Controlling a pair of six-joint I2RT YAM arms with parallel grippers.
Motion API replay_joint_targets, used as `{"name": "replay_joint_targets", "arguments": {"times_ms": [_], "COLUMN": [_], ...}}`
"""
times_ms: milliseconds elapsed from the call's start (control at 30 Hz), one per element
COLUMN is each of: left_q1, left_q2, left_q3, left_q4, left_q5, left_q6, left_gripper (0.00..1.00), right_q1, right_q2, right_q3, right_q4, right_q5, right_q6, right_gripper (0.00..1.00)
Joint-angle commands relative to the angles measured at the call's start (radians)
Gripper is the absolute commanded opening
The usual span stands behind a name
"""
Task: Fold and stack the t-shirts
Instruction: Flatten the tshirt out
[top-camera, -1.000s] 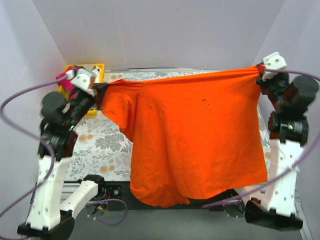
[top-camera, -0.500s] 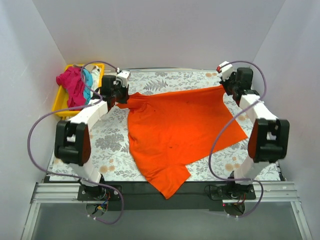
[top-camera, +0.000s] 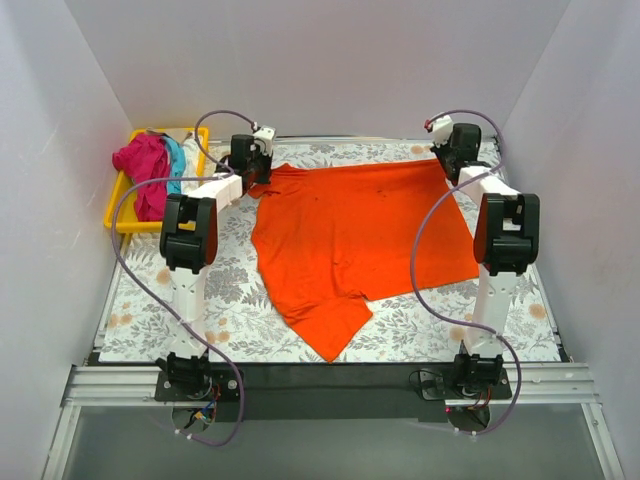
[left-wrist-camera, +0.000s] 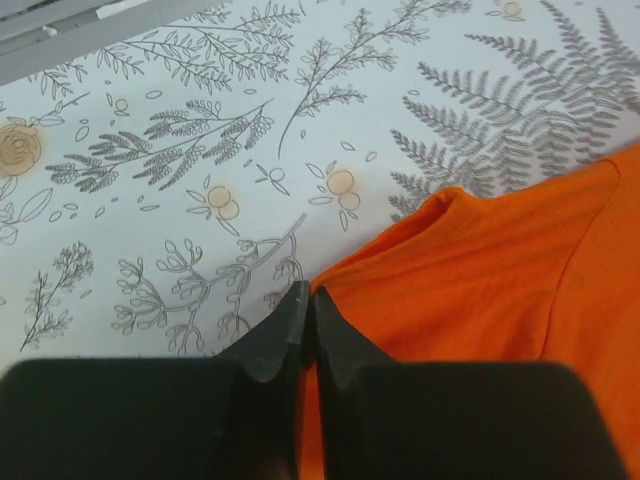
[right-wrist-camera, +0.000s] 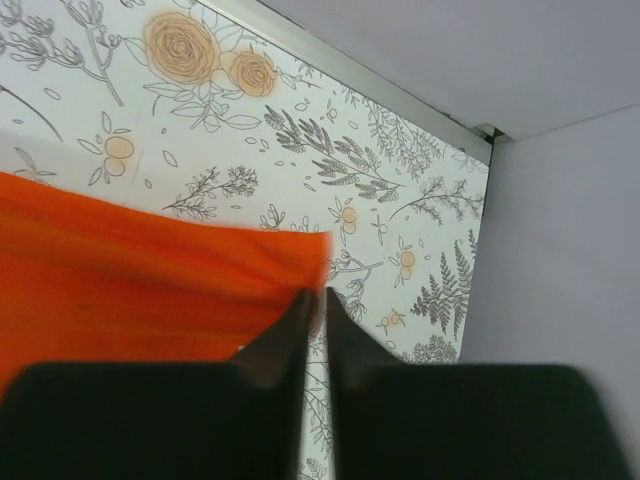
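Note:
The orange t-shirt (top-camera: 350, 240) lies spread mostly flat on the flowered table cover, its far edge stretched between both grippers and a crumpled point toward the near edge. My left gripper (top-camera: 257, 166) is low at the far-left corner, jaws shut on the shirt's edge (left-wrist-camera: 480, 270), with orange cloth showing between the fingers (left-wrist-camera: 308, 296). My right gripper (top-camera: 448, 160) is at the far-right corner, jaws almost together on the shirt's corner (right-wrist-camera: 150, 280), a thin gap at the tips (right-wrist-camera: 316, 298). A magenta t-shirt (top-camera: 143, 172) and a teal one (top-camera: 177, 156) lie bunched in the tray.
The yellow tray (top-camera: 123, 225) stands at the far left, beside the left arm. White walls close in the back and sides. The table's metal back rail (right-wrist-camera: 380, 85) runs just past the right gripper. Flowered cover (top-camera: 200, 300) shows left of the shirt.
Both grippers have carried the orange shirt from hanging high in the air down and back to the table's far corners. The shirt now lies spread on the table.

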Motion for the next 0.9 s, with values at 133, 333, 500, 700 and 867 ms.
{"name": "replay_joint_targets", "arguments": {"times_ms": [133, 333, 500, 700, 867], "left_q1": [0.053, 0.070, 0.051, -0.048, -0.128], "left_q2": [0.053, -0.188, -0.465, -0.613, -0.624], "left_q3": [0.312, 0.104, -0.228, -0.496, -0.587], "left_q4": [-0.155, -0.363, -0.478, -0.572, -0.578], "left_q5": [-0.067, 0.174, 0.359, 0.336, 0.292], "left_q6": [-0.054, -0.079, 0.025, 0.113, 0.104], "left_gripper": [0.44, 0.40, 0.37, 0.36, 0.36], "right_q1": [-0.021, -0.026, -0.021, -0.021, -0.026], "right_q2": [0.048, -0.182, -0.235, -0.238, -0.196], "right_q3": [0.186, 0.081, -0.006, -0.150, -0.247], "right_q4": [-0.136, -0.426, -0.671, -0.734, -0.731], "right_q5": [0.134, -0.108, -0.254, -0.219, -0.142], "right_q6": [0.031, -0.010, -0.092, -0.118, -0.138], "right_gripper": [0.67, 0.59, 0.41, 0.28, 0.23]}}
